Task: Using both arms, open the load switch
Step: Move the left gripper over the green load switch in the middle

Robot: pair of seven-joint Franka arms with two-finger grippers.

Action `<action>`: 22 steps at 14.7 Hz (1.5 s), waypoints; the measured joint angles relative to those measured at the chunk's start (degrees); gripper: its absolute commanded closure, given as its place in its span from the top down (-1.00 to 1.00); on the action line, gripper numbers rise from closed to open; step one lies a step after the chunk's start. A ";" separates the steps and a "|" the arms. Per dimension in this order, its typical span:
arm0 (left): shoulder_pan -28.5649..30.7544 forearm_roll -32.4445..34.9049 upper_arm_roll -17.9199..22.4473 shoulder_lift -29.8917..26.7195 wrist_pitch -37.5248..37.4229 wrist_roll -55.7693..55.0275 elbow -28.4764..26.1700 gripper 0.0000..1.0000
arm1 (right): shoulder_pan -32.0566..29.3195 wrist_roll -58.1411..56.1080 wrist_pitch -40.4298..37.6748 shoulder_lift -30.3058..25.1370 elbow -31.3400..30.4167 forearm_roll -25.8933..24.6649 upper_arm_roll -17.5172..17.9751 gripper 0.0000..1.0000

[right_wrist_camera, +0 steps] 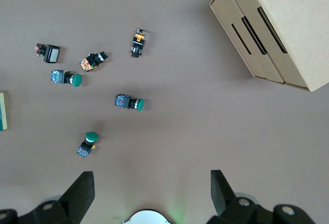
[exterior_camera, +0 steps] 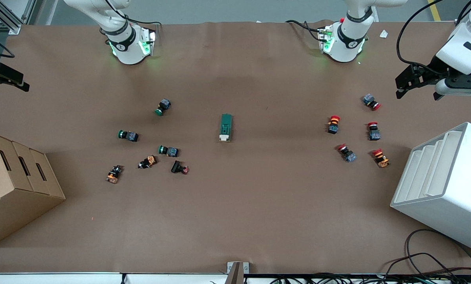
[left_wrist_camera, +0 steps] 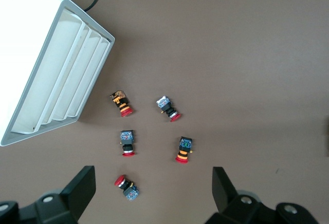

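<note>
Counter (exterior_camera: 259,205) covered in brown paper. Nearest the front camera, at the counter's two ends: a cardboard box (exterior_camera: 14,185) at the right arm's end, a white slotted rack (exterior_camera: 444,185) at the left arm's end.

Next farther, toward the right arm's end: a loose cluster of green-capped push buttons (exterior_camera: 168,150) mixed with orange-bodied and black units (exterior_camera: 114,174). Toward the left arm's end: a group of five red-capped push buttons (exterior_camera: 346,153), apart from one another, near the rack.

Load switch (exterior_camera: 226,127) lies flat near the middle of the counter, between the two button groups and well apart from both. Long axis runs toward the bases; dark green body on the base end, white lever piece on the end nearer the front camera. Nothing touches it. Only its edge (right_wrist_camera: 2,112) shows in the right wrist view.

Left tool (left_wrist_camera: 154,193): fingers spread wide, holding nothing, hanging over the counter at the left arm's end, above the red-capped group; seen in the front view at (exterior_camera: 406,85).

Right tool (right_wrist_camera: 152,193): fingers spread wide, holding nothing, over the counter at the right arm's end, above the green-capped cluster; seen at the front view's edge (exterior_camera: 6,77).

Farthest: the two arm bases (exterior_camera: 131,45), lit green, at the counter's edge.
</note>
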 measured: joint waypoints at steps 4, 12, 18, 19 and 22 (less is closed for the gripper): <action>-0.23 0.00 -0.72 0.00 0.00 -0.02 0.02 1.00 | 0.00 0.00 0.03 0.00 0.00 0.00 0.00 1.00; -0.97 0.02 -22.77 6.73 3.58 -26.10 -0.10 1.00 | -0.03 0.00 -0.01 0.00 -0.04 0.00 0.01 1.00; -10.49 11.74 -34.44 20.52 15.96 -60.73 -0.42 1.00 | -0.08 0.00 0.00 0.00 -0.06 0.00 -0.03 1.00; -13.26 14.71 -34.50 22.97 18.22 -66.38 -0.45 1.00 | -0.08 0.00 0.01 0.00 -0.06 0.00 -0.02 1.00; -20.34 25.06 -34.54 30.24 23.01 -81.75 -0.42 1.00 | -0.06 0.00 0.03 0.00 -0.06 0.00 0.04 1.00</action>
